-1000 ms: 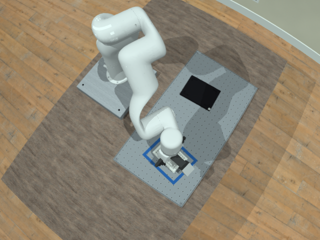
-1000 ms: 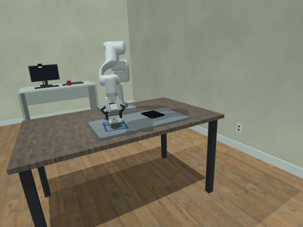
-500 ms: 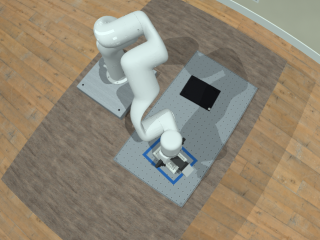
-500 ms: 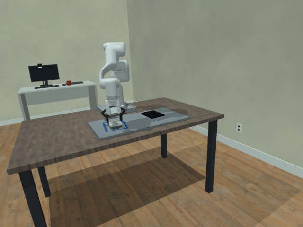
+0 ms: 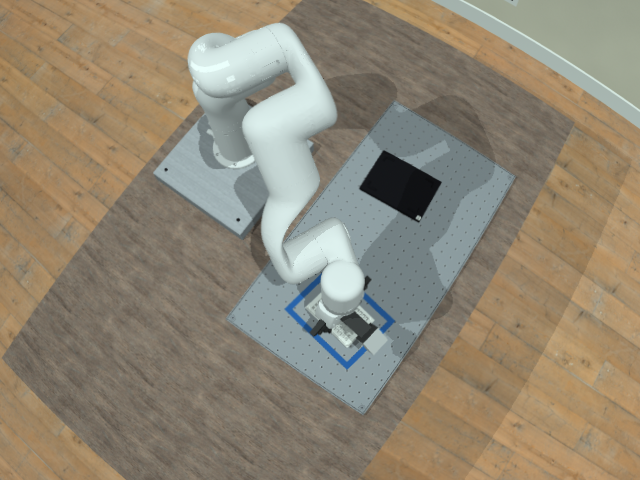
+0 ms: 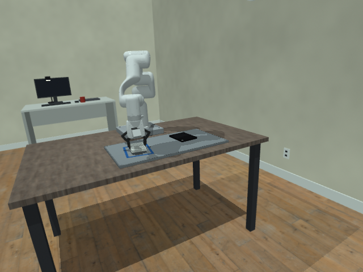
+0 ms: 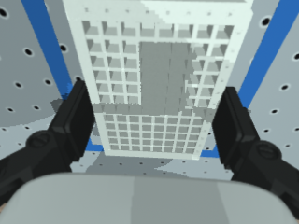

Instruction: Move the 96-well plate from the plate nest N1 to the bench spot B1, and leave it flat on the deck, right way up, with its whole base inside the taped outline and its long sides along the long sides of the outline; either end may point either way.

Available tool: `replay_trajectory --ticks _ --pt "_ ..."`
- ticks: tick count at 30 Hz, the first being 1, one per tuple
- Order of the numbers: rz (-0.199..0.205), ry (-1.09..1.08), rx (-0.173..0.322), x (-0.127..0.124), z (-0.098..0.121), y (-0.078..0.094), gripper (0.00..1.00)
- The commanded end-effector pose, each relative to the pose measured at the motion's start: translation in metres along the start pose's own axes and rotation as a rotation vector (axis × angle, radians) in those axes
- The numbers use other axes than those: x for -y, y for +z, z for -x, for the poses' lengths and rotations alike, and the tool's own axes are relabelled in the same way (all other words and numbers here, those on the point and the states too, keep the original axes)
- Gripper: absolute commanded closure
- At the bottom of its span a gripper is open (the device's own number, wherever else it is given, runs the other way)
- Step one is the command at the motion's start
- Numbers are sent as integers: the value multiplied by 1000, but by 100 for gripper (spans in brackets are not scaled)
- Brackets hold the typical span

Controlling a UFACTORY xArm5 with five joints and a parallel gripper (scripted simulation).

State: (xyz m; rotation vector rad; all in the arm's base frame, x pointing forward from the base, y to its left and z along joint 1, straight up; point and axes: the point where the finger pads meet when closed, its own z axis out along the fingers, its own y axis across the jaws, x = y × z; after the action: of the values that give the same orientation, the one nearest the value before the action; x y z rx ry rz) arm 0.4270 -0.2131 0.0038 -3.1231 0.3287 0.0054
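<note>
The white 96-well plate (image 7: 156,84) sits right way up between my two black fingers, which press on its long sides. My gripper (image 7: 153,100) (image 5: 339,322) is shut on the plate, low over the blue taped outline B1. In the wrist view blue tape (image 7: 47,51) runs along both long sides of the plate, and the near tape shows under its near end. In the side view the plate (image 6: 138,148) is inside the outline (image 6: 137,152), at or just above the deck. The black plate nest N1 (image 5: 400,184) stands empty at the far end of the deck.
The grey perforated deck (image 5: 377,258) lies on a brown table (image 6: 131,158). The arm's base plate (image 5: 217,180) is beside the deck. A desk with a monitor (image 6: 53,88) stands far behind.
</note>
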Motion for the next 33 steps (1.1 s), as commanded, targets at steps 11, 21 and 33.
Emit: replay_trajectory --ticks 11,21,33 --pt "1 0 -4 0 -1 0 100" --pt "1 0 -4 0 -1 1 100" --pt "1 0 -4 0 -1 3 100"
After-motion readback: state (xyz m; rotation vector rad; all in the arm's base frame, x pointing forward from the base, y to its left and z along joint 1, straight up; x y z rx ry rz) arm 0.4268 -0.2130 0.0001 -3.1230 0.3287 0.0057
